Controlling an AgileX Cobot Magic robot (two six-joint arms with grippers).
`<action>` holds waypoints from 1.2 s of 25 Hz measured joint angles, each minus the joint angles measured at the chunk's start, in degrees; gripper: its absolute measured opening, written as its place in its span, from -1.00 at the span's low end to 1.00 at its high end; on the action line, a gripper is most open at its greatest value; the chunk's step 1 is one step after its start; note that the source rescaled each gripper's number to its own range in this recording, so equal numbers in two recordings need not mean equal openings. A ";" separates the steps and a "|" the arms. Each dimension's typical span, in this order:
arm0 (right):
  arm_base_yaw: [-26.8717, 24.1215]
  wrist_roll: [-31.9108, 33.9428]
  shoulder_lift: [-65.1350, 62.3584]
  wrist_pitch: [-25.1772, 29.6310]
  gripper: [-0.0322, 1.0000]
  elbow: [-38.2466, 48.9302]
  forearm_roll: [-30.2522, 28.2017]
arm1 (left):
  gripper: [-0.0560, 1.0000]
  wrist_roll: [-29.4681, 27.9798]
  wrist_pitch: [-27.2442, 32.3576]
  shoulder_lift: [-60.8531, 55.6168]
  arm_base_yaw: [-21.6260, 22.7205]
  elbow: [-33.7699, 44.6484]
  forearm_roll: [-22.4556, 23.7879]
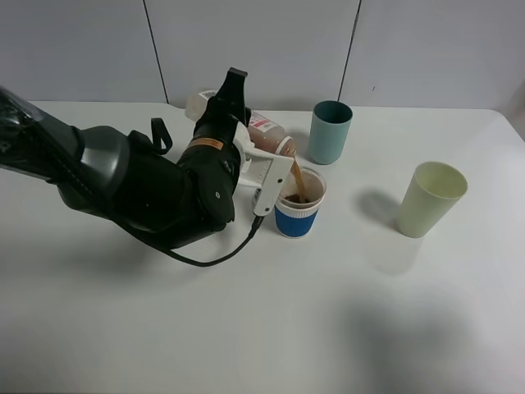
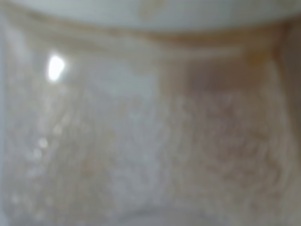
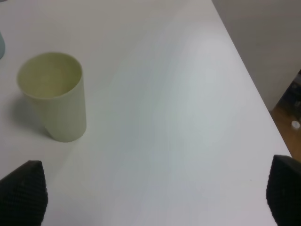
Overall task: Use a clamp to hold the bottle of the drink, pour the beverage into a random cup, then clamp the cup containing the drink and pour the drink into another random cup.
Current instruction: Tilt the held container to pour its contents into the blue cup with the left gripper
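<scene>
In the exterior high view my left gripper (image 1: 256, 153) is shut on the drink bottle (image 1: 269, 135), which is tipped on its side with its mouth over a white cup with a blue band (image 1: 298, 203). A brown stream runs from the bottle into that cup, which holds brown drink. The left wrist view is filled by the blurred bottle (image 2: 150, 122). A teal cup (image 1: 329, 131) stands behind the blue-banded cup. A pale green cup (image 1: 430, 199) stands to the right; it also shows in the right wrist view (image 3: 54, 96). My right gripper (image 3: 150, 188) is open, its fingertips (image 3: 23, 190) wide apart.
The white table (image 1: 246, 328) carries only the three cups and the bottle. Its right edge (image 3: 244, 80) shows in the right wrist view, with floor beyond. A grey panelled wall runs behind the table.
</scene>
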 joint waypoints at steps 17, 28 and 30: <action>0.00 0.00 0.00 0.00 0.67 0.00 0.00 | -0.82 5.41 -0.48 0.00 0.00 -0.05 1.54; 0.00 0.00 0.00 0.00 0.67 0.00 0.00 | -0.82 5.92 -3.15 0.00 0.00 -0.05 9.71; 0.00 0.00 0.00 0.00 0.67 0.00 0.00 | -0.82 5.92 -3.45 0.00 0.00 -0.05 11.60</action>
